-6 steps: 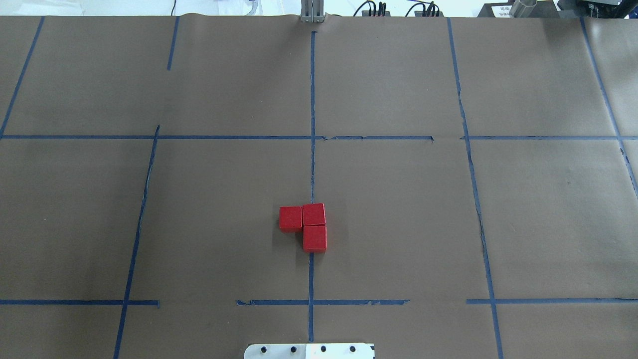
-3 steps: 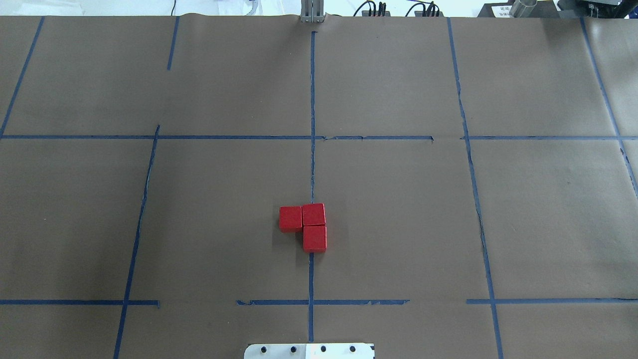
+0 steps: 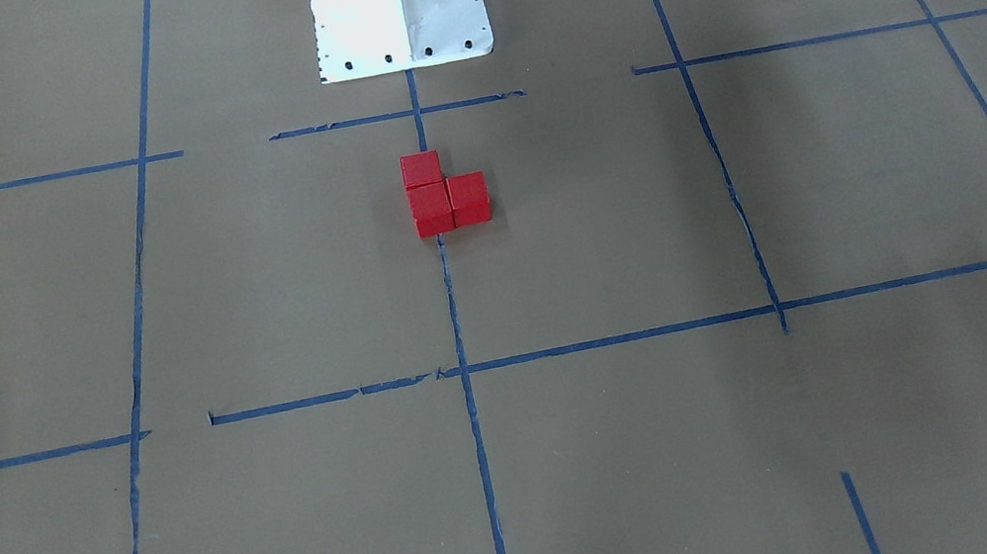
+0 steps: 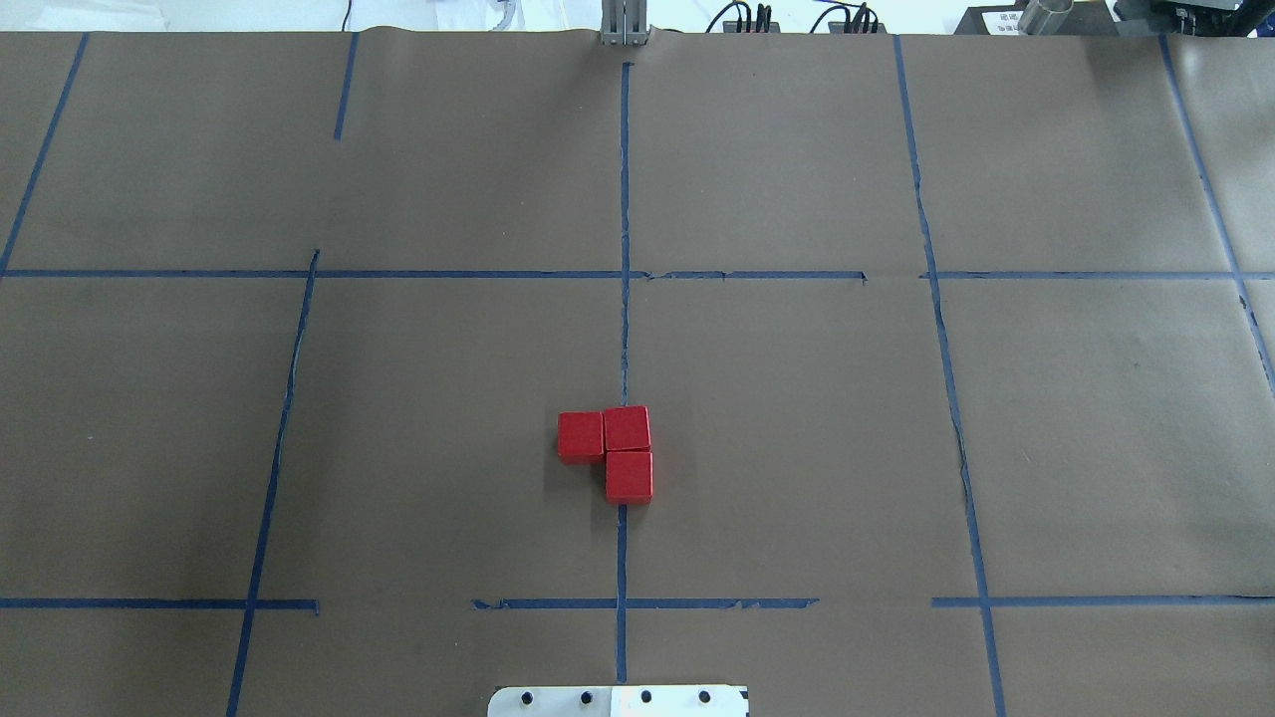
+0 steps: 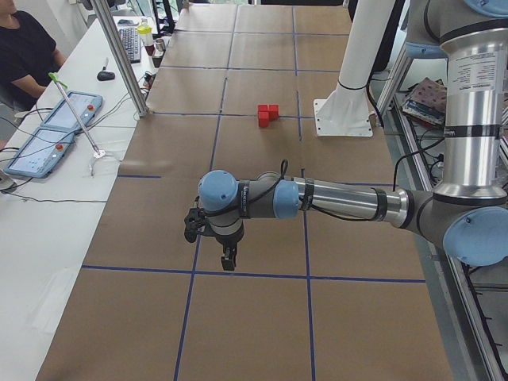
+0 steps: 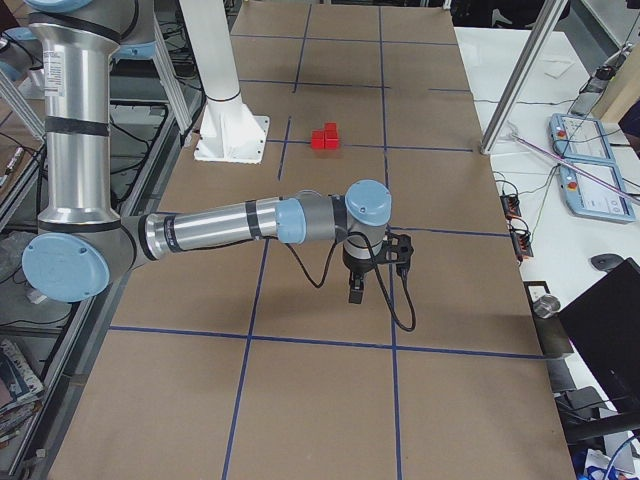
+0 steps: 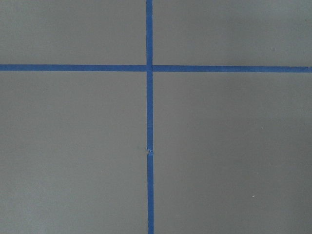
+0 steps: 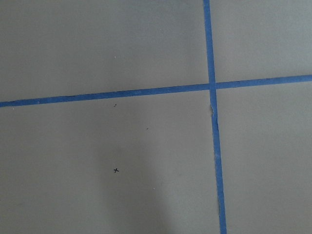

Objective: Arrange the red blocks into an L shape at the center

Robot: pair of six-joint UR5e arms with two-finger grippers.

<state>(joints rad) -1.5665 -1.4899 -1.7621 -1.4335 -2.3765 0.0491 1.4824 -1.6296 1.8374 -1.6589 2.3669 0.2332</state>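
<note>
Left claw point(image 5: 228, 258) hangs over bare paper point(image 5: 262, 317), well apart from the work and seen only from the side, so I cannot tell whether it is spread or closed; the same goes for the right claw point(image 6: 356, 290). Farther out, the three red blocks point(image 4: 627, 430) sit touching in an L at the center point(image 4: 697, 438), two on the blue tape line point(image 4: 624, 339), near the base point(image 4: 618, 702). They look light, stiff and matte, unlikely to slip; pinch across two free opposite sides. No label or writing is readable
</note>
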